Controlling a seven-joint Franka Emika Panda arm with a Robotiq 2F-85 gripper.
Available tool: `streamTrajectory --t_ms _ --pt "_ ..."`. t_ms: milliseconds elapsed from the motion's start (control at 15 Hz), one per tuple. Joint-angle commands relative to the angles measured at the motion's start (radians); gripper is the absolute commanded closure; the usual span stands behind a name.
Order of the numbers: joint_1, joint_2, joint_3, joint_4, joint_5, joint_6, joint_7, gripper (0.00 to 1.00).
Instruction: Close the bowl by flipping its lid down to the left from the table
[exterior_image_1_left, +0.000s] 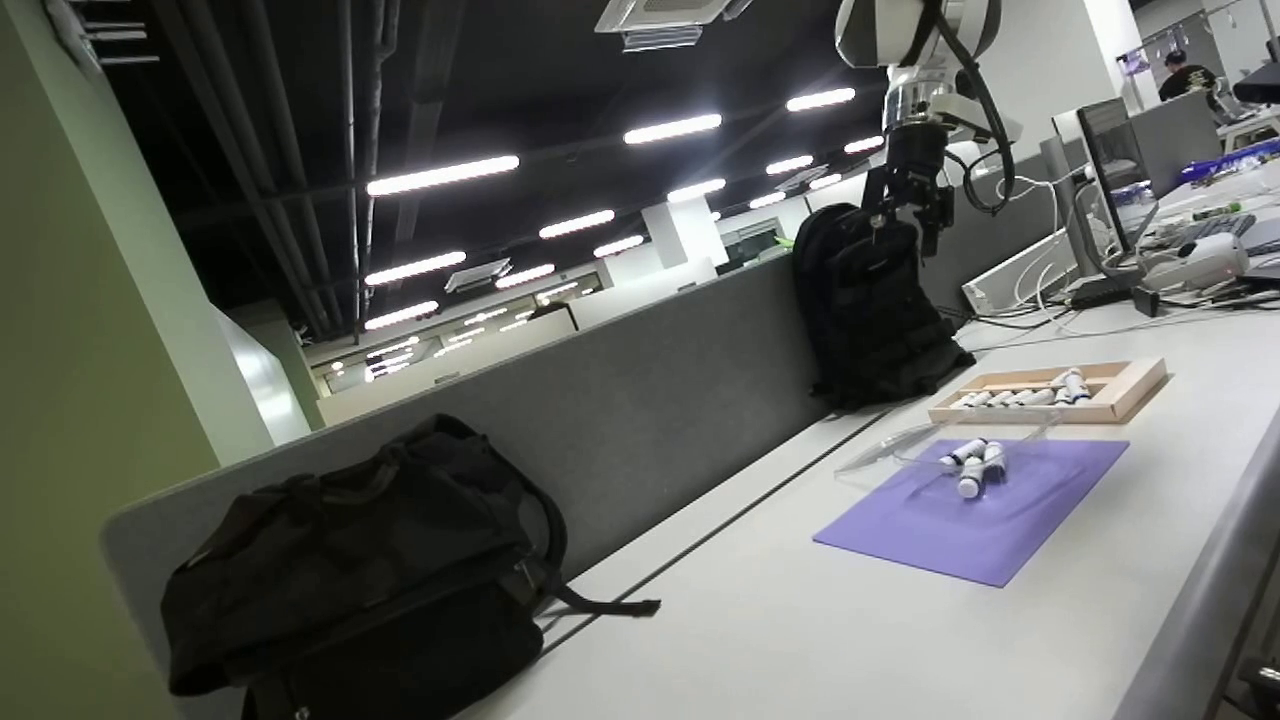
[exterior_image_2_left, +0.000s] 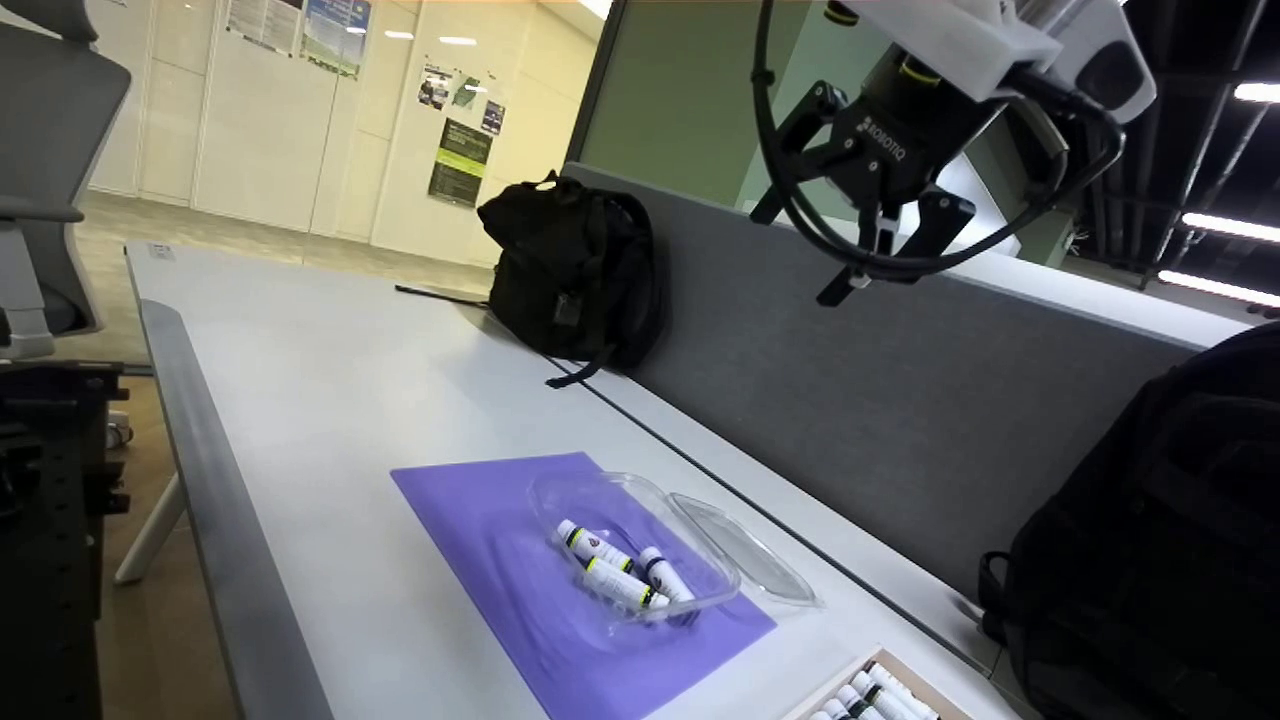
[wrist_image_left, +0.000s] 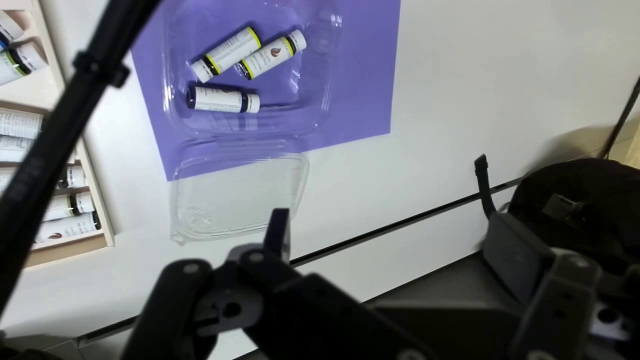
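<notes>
The bowl is a clear plastic container, upright on the purple mat, with three small white-labelled bottles (wrist_image_left: 225, 100) inside; its rim shows in the wrist view (wrist_image_left: 327, 95) and an exterior view (exterior_image_2_left: 545, 485). Its clear lid (wrist_image_left: 235, 200) lies open and flat, joined along one edge, partly on the mat and partly on the pale table (wrist_image_left: 450, 75). The lid also shows in both exterior views (exterior_image_1_left: 885, 448) (exterior_image_2_left: 745, 550). My gripper (wrist_image_left: 395, 237) is open and empty, high above the table, as both exterior views show (exterior_image_1_left: 906, 236) (exterior_image_2_left: 802, 250). In the wrist view one finger overlaps the lid's corner.
A purple mat (exterior_image_2_left: 470, 500) lies under the bowl. A wooden box (exterior_image_1_left: 1130, 395) of bottles stands beside it. Dark backpacks (exterior_image_1_left: 380, 560) (exterior_image_1_left: 880, 310) lean on the grey partition (exterior_image_2_left: 900, 390) behind. A black cable (wrist_image_left: 55, 130) crosses the wrist view. Monitor and wires (exterior_image_1_left: 1100, 190) are farther along.
</notes>
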Motion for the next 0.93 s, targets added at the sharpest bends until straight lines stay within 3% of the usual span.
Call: streamTrajectory --t_ms 0,133,533,867 --pt "-0.066 0.002 0.065 0.002 0.003 -0.003 -0.002 0.00" --pt "-0.076 0.029 0.067 0.024 0.022 0.008 -0.021 0.00" --pt "-0.226 0.357 0.113 0.304 0.251 -0.094 -0.166 0.00" --pt "-0.353 0.628 0.192 0.567 0.338 -0.177 -0.077 0.00"
